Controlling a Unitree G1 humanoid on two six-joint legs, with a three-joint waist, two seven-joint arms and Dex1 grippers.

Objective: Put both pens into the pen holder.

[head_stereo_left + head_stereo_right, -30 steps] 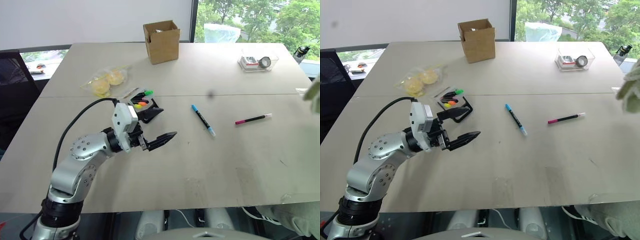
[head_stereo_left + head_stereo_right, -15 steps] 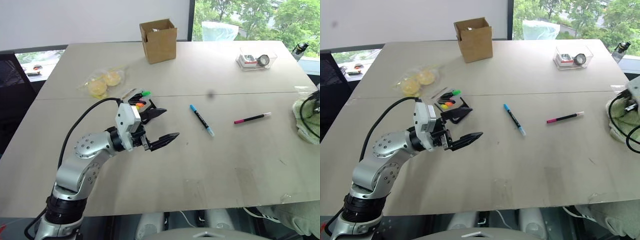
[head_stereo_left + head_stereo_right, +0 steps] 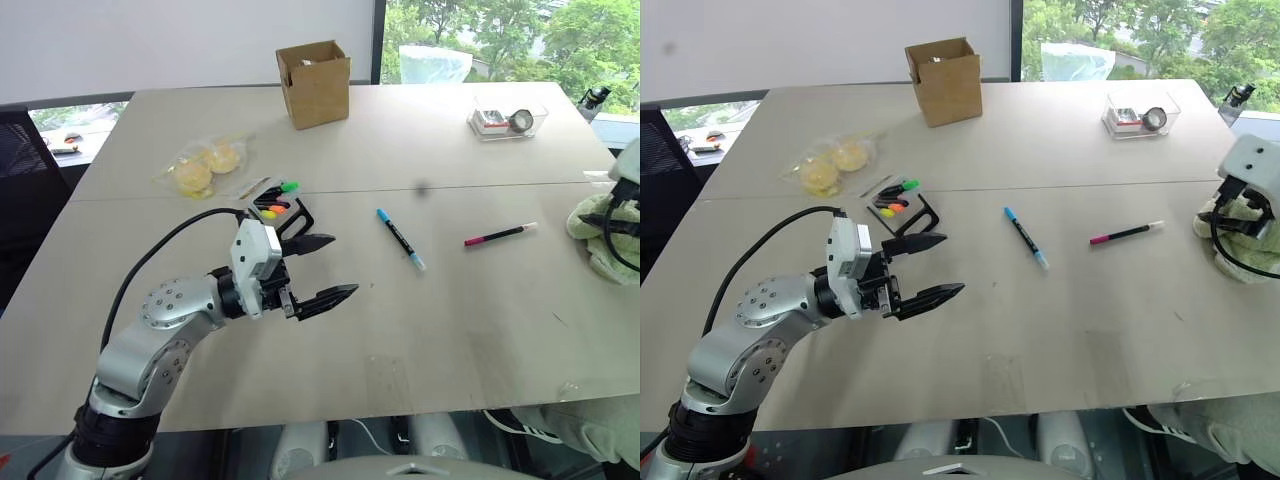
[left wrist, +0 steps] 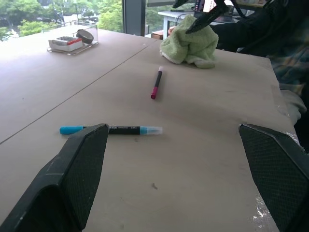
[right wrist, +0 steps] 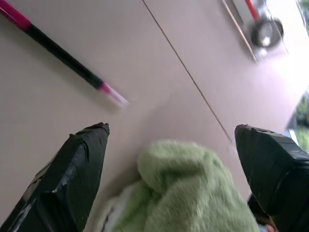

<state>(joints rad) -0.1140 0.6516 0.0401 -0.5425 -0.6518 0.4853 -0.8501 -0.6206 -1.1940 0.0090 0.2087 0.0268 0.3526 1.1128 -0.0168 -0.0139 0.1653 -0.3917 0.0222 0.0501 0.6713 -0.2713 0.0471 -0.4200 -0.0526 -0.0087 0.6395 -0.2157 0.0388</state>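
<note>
Left eye view is showing the left gripper hovering spread near the pen holder, while the right gripper, also spread, is hanging over a green cloth beside the pink pen.

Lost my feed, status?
Both grippers open, empty: left gripper, right gripper over green cloth. Both pens on table. Pen holder unobstructed.

Right gripper: both black fingers stand wide apart. A green cloth lies between them on the table. The pink-and-black pen lies flat near the cloth, apart from it. A clear container sits well beyond the cloth, past the table seam.
</note>
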